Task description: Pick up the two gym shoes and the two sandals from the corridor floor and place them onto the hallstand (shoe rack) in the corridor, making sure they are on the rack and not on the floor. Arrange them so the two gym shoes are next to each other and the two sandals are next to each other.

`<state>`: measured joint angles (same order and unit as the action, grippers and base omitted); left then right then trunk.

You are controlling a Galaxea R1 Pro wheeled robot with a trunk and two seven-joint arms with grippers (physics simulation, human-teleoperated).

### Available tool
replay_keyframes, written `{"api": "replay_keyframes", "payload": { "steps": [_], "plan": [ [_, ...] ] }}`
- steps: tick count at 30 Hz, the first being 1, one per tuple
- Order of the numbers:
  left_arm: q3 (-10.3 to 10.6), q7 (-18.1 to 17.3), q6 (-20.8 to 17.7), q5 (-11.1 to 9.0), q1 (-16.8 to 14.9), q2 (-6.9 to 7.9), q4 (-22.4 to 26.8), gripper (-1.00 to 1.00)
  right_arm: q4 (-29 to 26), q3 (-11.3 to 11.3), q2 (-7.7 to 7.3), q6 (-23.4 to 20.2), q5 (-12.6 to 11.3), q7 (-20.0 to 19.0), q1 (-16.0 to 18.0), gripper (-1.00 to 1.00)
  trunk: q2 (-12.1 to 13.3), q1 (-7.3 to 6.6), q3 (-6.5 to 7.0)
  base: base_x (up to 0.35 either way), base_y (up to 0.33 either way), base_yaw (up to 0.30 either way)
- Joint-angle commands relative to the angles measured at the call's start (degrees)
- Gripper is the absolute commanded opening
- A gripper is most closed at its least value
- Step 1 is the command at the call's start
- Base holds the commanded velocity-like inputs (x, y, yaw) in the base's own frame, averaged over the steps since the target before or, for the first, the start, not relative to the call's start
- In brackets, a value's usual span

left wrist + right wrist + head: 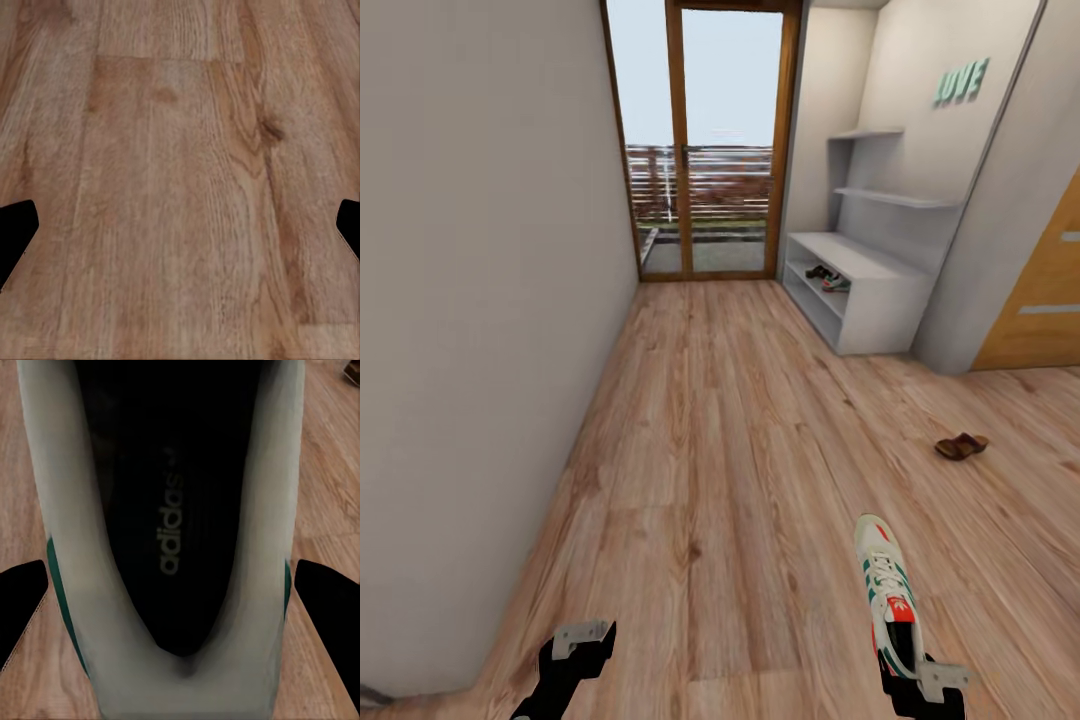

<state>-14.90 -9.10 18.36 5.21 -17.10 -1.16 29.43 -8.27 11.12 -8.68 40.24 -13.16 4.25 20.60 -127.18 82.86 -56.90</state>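
Note:
One white gym shoe (887,585) with green stripes and a red tongue patch hangs above the corridor floor (710,450), toe pointing away, held at the heel by my right gripper (912,676). In the right wrist view the shoe's dark insole (176,510) sits between the two black fingers (21,604). A brown sandal (961,446) lies on the floor to the right. On the pale-grey hallstand (880,300) far ahead, a second sandal (818,271) and a gym shoe (837,283) rest side by side on a shelf. My left gripper (582,642) is open over bare planks (180,187).
A plain wall (480,300) runs close along my left. A glazed door (705,140) closes the corridor's far end. Floating shelves (895,197) hang above the hallstand, and an orange-brown door (1045,300) stands at the right edge.

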Motion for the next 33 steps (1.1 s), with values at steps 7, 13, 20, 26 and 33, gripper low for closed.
{"api": "replay_keyframes", "payload": {
  "steps": [7,13,20,26,33],
  "plan": [
    [-0.49,-0.31,0.19,0.51,-0.04,-0.07,-0.02,1.0,-0.08,0.48,-0.02,0.1,-0.2,0.49,0.05,-1.0,-0.02,0.03,-0.05,0.339,0.0,0.0],
    [-0.48,-0.31,0.21,0.54,-0.04,-0.07,-0.03,1.0,-0.08,0.48,-0.02,0.1,-0.2,0.57,0.0,-1.0,-0.02,0.03,-0.05,0.339,0.0,0.0],
    [-0.48,-0.32,0.26,0.53,-0.04,-0.07,-0.02,1.0,-0.08,0.48,-0.02,0.1,-0.2,0.5,0.0,-1.0,-0.02,0.03,-0.05,0.339,0.0,-0.058],
    [-0.48,-0.33,0.23,0.52,-0.04,-0.07,-0.04,1.0,-0.08,0.48,-0.02,0.1,-0.2,0.43,0.05,-1.0,-0.02,0.03,-0.05,0.339,0.0,-0.238],
    [-0.5,-0.31,0.26,0.5,-0.04,-0.07,-0.03,1.0,-0.08,0.48,-0.02,0.1,-0.17,0.4,0.04,-1.0,-0.02,0.03,-0.05,0.339,0.0,-0.261]
  ]
}}
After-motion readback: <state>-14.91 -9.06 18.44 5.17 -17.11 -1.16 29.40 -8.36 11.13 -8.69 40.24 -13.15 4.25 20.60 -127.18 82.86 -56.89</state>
